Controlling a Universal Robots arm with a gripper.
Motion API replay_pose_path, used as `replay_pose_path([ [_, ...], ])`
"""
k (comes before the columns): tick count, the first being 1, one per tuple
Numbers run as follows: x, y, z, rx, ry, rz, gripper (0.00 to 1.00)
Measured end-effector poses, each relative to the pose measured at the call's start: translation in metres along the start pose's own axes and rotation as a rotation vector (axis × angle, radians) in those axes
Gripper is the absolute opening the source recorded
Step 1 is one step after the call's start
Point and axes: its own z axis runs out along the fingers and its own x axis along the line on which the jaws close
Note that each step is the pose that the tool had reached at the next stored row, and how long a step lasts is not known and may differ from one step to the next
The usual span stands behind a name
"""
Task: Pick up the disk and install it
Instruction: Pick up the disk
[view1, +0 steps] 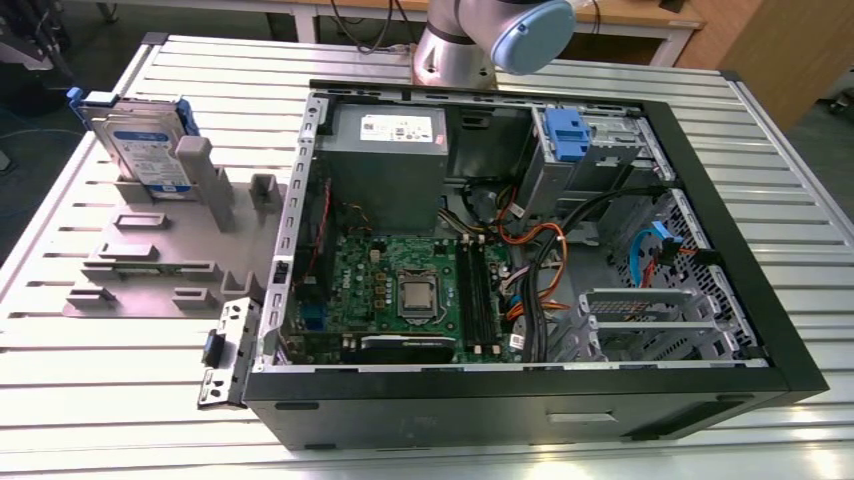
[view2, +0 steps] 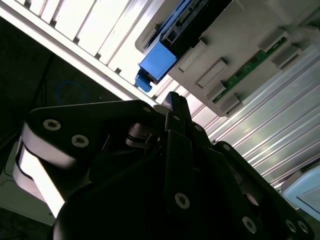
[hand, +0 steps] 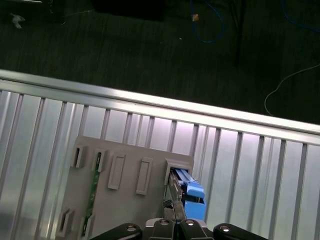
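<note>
The disk (view1: 134, 140) stands on edge in a slot of the grey holder (view1: 160, 250) on the table, at the exterior view's left, its white-and-blue label facing out and a blue rail around it. In both wrist views I look down on its thin top edge and blue rail end (view2: 157, 60) (hand: 192, 192). My gripper (view2: 174, 100) (hand: 172, 222) hangs above the holder, close to the disk's blue end and apart from it. Its dark fingers are pressed together with nothing between them.
The open computer case (view1: 747, 250) lies at the exterior view's right, with a grey power-supply box (view1: 387, 150), a motherboard and a drive bay with a blue latch (view1: 567, 135). A green board strip (view2: 250, 65) sits in the holder. The slatted table's edge (hand: 150, 107) drops to dark floor.
</note>
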Motion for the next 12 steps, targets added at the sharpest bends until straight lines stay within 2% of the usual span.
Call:
replay_pose_path([
  [12, 0.0, 0.0005, 0.0, -0.0009, 0.0019, -0.039, 0.11],
])
